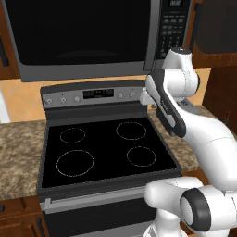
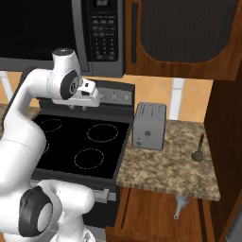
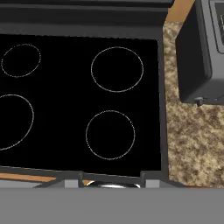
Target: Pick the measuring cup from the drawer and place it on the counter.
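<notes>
Measuring cup lies in the open drawer under the counter edge, near the right. The gripper floats over the black stove, left of the toaster. Its fingers are spread apart.

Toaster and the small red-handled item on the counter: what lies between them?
Nothing: in the right base view, bare speckled counter runs from the toaster to the red-handled item.

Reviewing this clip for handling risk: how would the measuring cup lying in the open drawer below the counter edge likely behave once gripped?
The measuring cup, seen in the right base view under the counter, looks metallic grey, so probably rigid and smooth, perhaps slippery. Its long thin handle suggests it may swing or tilt if pinched at one end. It looks small, so likely light.
</notes>
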Tool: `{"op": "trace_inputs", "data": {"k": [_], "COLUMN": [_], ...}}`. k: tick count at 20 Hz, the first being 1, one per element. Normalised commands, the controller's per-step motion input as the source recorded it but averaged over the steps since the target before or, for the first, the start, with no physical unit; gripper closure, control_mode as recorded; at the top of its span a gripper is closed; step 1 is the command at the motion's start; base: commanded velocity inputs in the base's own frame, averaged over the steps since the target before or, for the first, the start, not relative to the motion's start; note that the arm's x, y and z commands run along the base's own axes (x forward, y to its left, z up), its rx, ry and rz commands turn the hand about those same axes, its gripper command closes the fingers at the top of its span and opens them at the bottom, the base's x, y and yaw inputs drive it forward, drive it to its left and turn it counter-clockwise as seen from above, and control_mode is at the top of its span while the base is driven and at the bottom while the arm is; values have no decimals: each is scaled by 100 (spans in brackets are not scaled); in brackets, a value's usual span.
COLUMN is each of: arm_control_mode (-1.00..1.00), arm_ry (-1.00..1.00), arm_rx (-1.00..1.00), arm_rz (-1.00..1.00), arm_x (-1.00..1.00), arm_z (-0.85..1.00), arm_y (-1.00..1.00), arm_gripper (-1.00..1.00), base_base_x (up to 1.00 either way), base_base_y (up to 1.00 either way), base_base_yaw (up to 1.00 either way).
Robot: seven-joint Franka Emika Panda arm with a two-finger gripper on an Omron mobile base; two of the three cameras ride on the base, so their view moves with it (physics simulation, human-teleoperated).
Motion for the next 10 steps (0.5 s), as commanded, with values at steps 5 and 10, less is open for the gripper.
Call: {"op": "trace_inputs", "data": {"k": [5, 10], "arm_control_mode": [-100, -100], "arm_ry": [0, 3], "arm_rx": [3, 3], "arm_rz": [-10, -26], "arm_x": [-55, -63], "arm_z": [-8, -26], "arm_y": [-40, -71], "arm_gripper": [-100, -100], "base_base_x": [0, 0], "base_base_y": [0, 0], "base_base_yaw": [0, 0]}}
